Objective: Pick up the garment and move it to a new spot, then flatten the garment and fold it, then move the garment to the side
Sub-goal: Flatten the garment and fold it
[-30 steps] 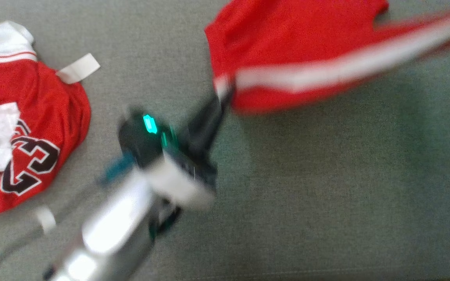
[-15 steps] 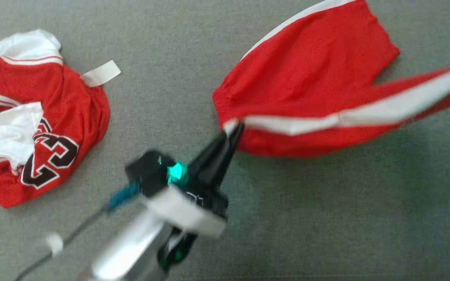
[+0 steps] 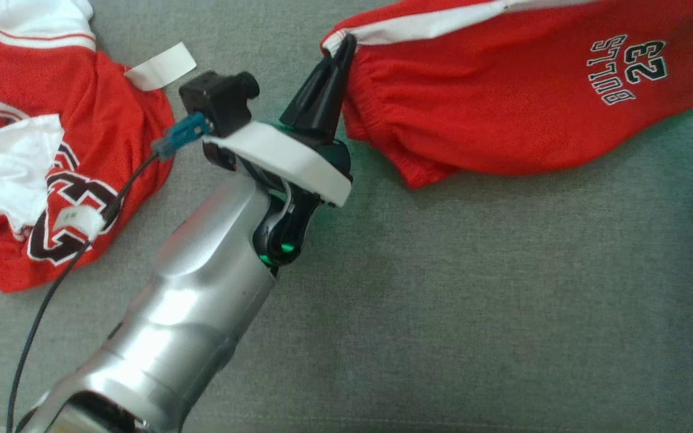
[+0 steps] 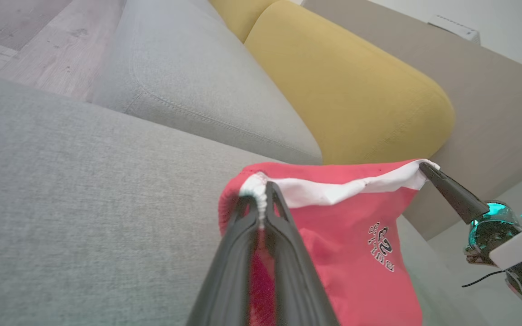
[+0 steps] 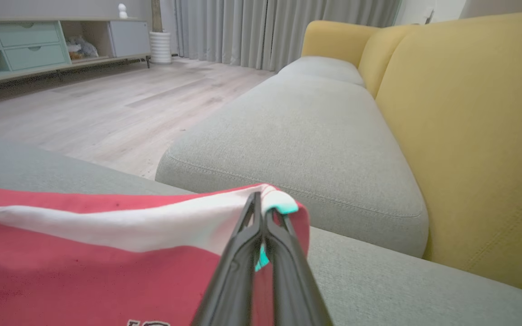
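Observation:
The garment is a pair of red shorts point(image 3: 521, 102) with a white side stripe and a "BULLS 23" print. It hangs stretched between both grippers above the grey sofa seat point(image 3: 443, 300). My left gripper point(image 3: 345, 43) is shut on the white-edged waistband corner, which the left wrist view shows pinched at the tips point(image 4: 261, 197). My right gripper point(image 5: 259, 201) is shut on the other end of the white stripe. The left wrist view also shows it from the side point(image 4: 424, 166). The shorts' lower part droops toward the cushion point(image 4: 356, 262).
A crumpled red jersey point(image 3: 82, 138) with white lining and a loose white tag point(image 3: 160, 66) lies on the seat at the left. Yellow back cushions point(image 4: 356, 90) stand behind. A second grey seat cushion point(image 5: 311, 127), wood floor point(image 5: 107, 104) and a low cabinet point(image 5: 25, 50) lie beyond.
The head view has shifted. The shorts have turned over and are pulled straighter between the grippers, the printed side now facing up. My left gripper has moved farther away with its corner.

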You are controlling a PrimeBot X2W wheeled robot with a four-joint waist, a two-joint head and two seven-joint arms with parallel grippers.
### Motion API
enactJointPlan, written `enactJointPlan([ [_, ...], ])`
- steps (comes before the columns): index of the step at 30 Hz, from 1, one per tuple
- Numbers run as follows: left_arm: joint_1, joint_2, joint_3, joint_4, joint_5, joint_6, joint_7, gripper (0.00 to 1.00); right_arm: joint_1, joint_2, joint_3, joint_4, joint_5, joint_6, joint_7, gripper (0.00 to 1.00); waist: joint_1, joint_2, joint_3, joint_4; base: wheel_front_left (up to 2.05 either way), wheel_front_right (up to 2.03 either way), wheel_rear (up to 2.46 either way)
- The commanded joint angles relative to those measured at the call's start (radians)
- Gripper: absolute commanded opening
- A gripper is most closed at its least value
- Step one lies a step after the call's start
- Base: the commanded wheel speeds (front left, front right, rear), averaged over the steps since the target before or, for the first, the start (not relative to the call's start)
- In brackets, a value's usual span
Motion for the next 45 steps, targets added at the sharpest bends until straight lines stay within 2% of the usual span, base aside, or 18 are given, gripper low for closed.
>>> enactJointPlan([
  [1,-0.038,0.009,0.013,-0.010,-0.008,-0.006,-0.007,0.00,-0.020,-0.021,0.019,0.002,0.005,-0.001,-0.012,0.00,-0.0003,0.0000,0.015,0.011,0.00,0.00,0.00],
  [3,-0.061,0.004,-0.009,0.019,-0.031,-0.006,-0.012,0.00,-0.073,-0.012,0.055,0.077,0.014,-0.001,-0.026,0.00,-0.0003,0.0000,0.025,0.018,0.00,0.00,0.00],
  [4,-0.070,0.003,-0.022,0.027,-0.042,-0.006,-0.019,0.25,-0.096,-0.009,0.075,0.112,0.020,-0.001,-0.032,0.16,-0.0003,0.0000,0.030,0.021,0.00,0.00,0.00],
  [5,-0.076,0.002,-0.035,0.034,-0.053,-0.006,-0.026,0.53,-0.118,-0.005,0.092,0.144,0.026,-0.001,-0.040,0.91,-0.0003,0.0000,0.033,0.025,0.00,0.00,0.00],
  [6,-0.080,0.001,-0.050,0.038,-0.062,-0.006,-0.034,0.73,-0.136,-0.001,0.107,0.173,0.034,-0.001,-0.051,1.00,-0.0003,0.0000,0.035,0.028,0.00,0.00,0.00],
  [7,-0.085,0.001,-0.064,0.045,-0.065,-0.006,-0.042,1.00,-0.152,0.001,0.115,0.199,0.040,-0.001,-0.069,1.00,-0.0003,0.0000,0.036,0.032,0.00,0.00,0.00],
  [12,-0.087,0.000,-0.088,0.091,0.009,-0.003,-0.102,1.00,-0.171,-0.006,0.154,0.291,0.064,-0.001,-0.140,1.00,-0.0003,0.0000,0.024,0.047,0.00,0.00,0.00],
  [14,-0.072,0.004,-0.071,0.080,0.082,0.027,-0.110,1.00,-0.157,-0.018,0.170,0.323,0.088,-0.001,-0.146,1.00,-0.0003,0.0000,0.014,0.053,0.00,0.00,0.00],
  [18,0.036,0.017,0.056,-0.081,0.312,0.138,-0.111,1.00,-0.124,-0.039,0.224,0.385,0.155,-0.001,-0.103,1.00,-0.0003,0.0000,0.002,0.069,0.00,0.00,0.00],
  [21,0.166,0.015,0.132,-0.214,0.456,0.201,-0.111,1.00,-0.116,-0.053,0.254,0.435,0.199,-0.001,-0.065,1.00,-0.0003,0.0000,-0.005,0.091,0.00,0.00,0.00],
  [25,0.324,0.007,0.215,-0.371,0.585,0.250,-0.112,1.00,-0.119,-0.070,0.280,0.517,0.238,-0.001,0.004,1.00,-0.0003,0.0000,-0.013,0.130,0.00,0.00,0.00],
  [28,0.409,0.003,0.247,-0.445,0.640,0.257,-0.112,1.00,-0.119,-0.070,0.285,0.575,0.270,-0.001,0.054,1.00,-0.0003,0.0000,-0.023,0.159,0.00,0.00,0.00],
  [29,0.428,0.002,0.256,-0.462,0.651,0.257,-0.112,1.00,-0.115,-0.067,0.290,0.581,0.288,-0.001,0.075,0.62,-0.0003,0.0000,-0.027,0.165,0.00,0.00,0.00],
  [30,0.446,0.001,0.265,-0.477,0.659,0.257,-0.112,1.00,-0.110,-0.064,0.297,0.580,0.307,-0.001,0.091,0.01,-0.0003,0.0000,-0.031,0.170,0.00,0.00,0.00],
  [33,0.472,0.000,0.282,-0.501,0.673,0.255,-0.112,1.00,-0.102,-0.066,0.309,0.568,0.338,-0.001,0.099,0.00,-0.0003,0.0000,-0.041,0.172,0.00,0.00,0.00],
  [36,0.498,-0.001,0.310,-0.522,0.689,0.254,-0.112,1.00,-0.098,-0.070,0.319,0.567,0.353,-0.001,0.059,0.00,-0.0003,0.0000,-0.065,0.154,0.00,0.00,0.00],
  [42,0.538,-0.002,0.362,-0.520,0.714,0.249,-0.112,1.00,-0.058,-0.049,0.320,0.633,0.355,-0.001,-0.040,0.00,-0.0003,0.0000,-0.141,0.072,0.00,0.00,0.00],
  [45,0.549,-0.002,0.377,-0.517,0.733,0.246,-0.112,1.00,-0.031,-0.063,0.310,0.675,0.360,-0.001,-0.073,0.00,-0.0003,0.0000,-0.162,0.040,0.00,0.00,0.00],
])
